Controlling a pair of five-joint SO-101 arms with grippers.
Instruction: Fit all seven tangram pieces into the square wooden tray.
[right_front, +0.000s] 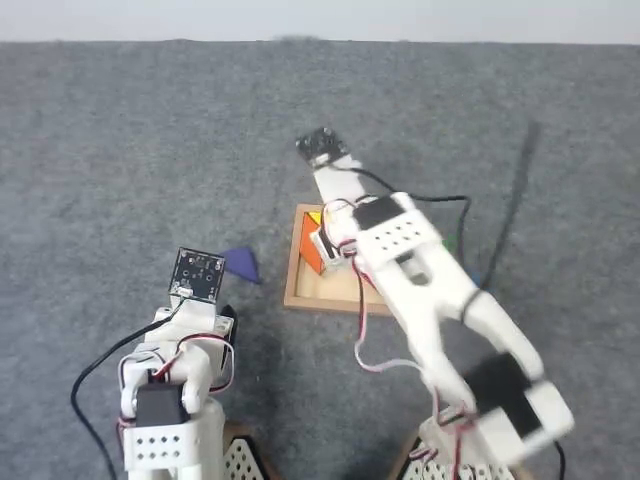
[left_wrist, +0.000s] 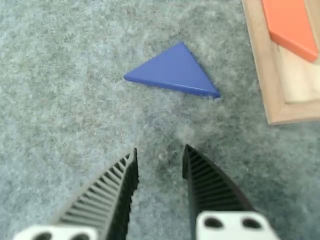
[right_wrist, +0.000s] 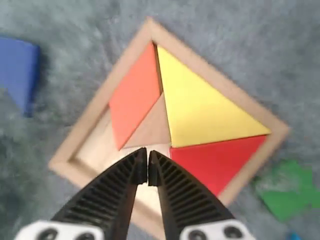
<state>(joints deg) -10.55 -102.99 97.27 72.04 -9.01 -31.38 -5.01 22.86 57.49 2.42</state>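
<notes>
The square wooden tray (right_wrist: 90, 120) holds an orange piece (right_wrist: 134, 95), a yellow triangle (right_wrist: 200, 107) and a red triangle (right_wrist: 217, 160); a small wood-coloured triangle (right_wrist: 150, 130) lies between them. My right gripper (right_wrist: 147, 162) hangs shut over the tray's open part, with nothing in it. From above, the tray (right_front: 296, 285) lies under the right arm. A blue triangle (left_wrist: 175, 72) rests on the carpet just left of the tray (left_wrist: 272, 90). My left gripper (left_wrist: 160, 162) stands open a short way before the blue triangle (right_front: 243, 265), apart from it.
A green piece (right_wrist: 287, 192) lies on the grey carpet beside the tray's right side, with a bit of light blue (right_wrist: 292, 235) near it. The same blue triangle (right_wrist: 17, 70) shows at the right wrist view's edge. Cables (right_front: 480, 215) trail near the right arm.
</notes>
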